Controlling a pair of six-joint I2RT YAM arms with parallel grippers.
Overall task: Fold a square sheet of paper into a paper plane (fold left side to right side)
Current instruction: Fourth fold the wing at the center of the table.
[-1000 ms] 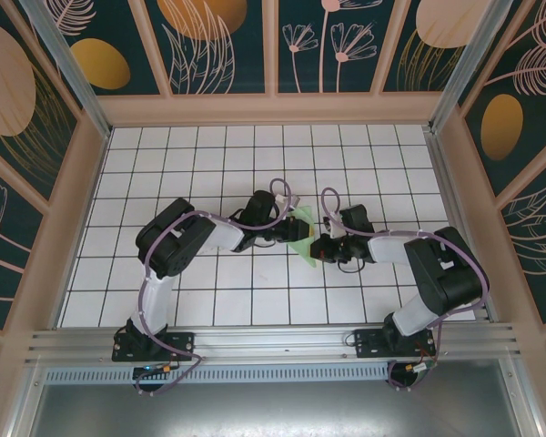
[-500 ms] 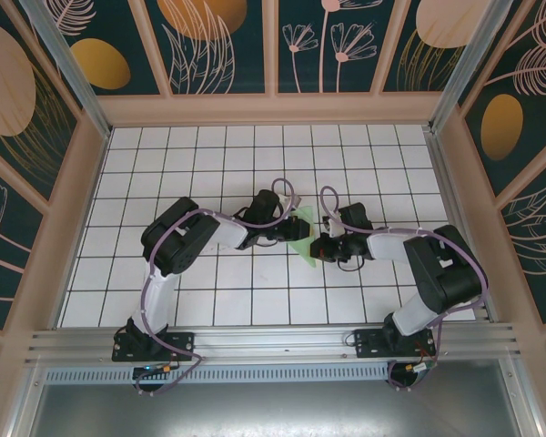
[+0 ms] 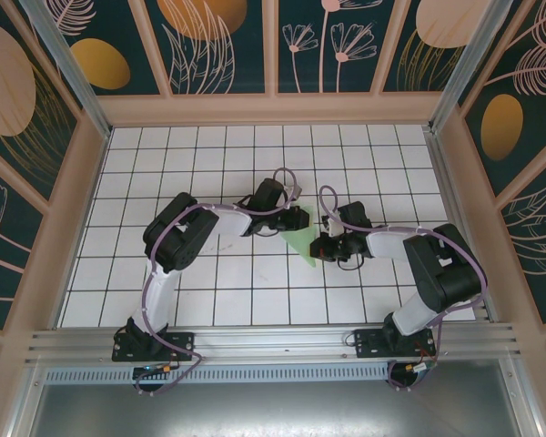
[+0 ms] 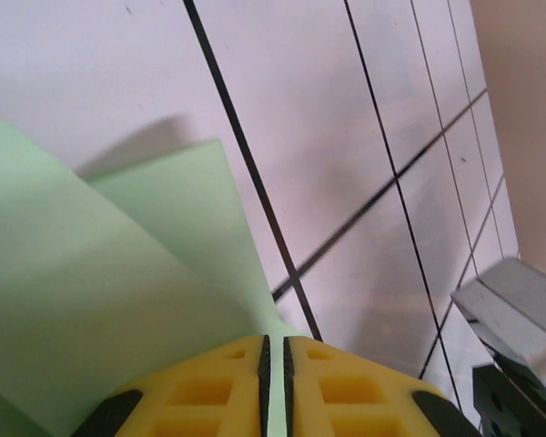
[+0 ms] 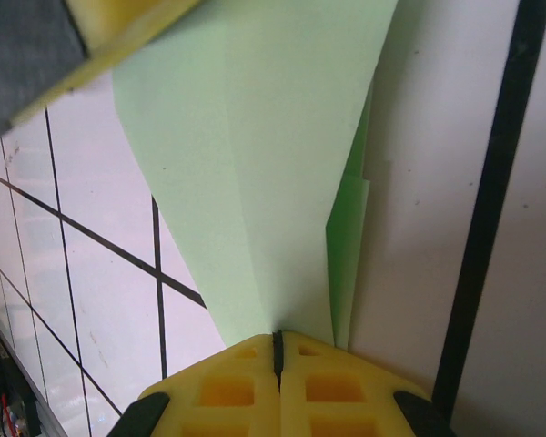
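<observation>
Since a second ago my left tool (image 3: 296, 218) has swung away from the bases and a little right, and more of the paper (image 3: 307, 248) now shows bare toward the near side. My right tool (image 3: 322, 246) has not shifted.

The paper lies mid-bench as a narrow creased shape between the two tools, no longer a flat square. On the left wrist camera the left tool (image 4: 273, 364) is drawn to a thin slit with green showing in it, and two layers of paper (image 4: 91, 273) fan out beyond. I read that as a pinch on the paper's edge, though not with certainty. On the right wrist camera the right tool (image 5: 278, 360) is closed, and the paper (image 5: 255, 137) narrows straight into its seam, so I take it to be gripping that end.

I judge we are mid-fold, with the left side already carried over while the right end is anchored. Next I need to let go with the left tool and draw it away, then press the crease, without dragging the anchored end.

In the way: the tools sit close together, and the right tool stands just where the flap lies. The left tool's finger (image 5: 118, 23) already overhangs the paper's far end. Purple cables loop over both wrists. The bench (image 3: 209, 155) walls are well apart.
</observation>
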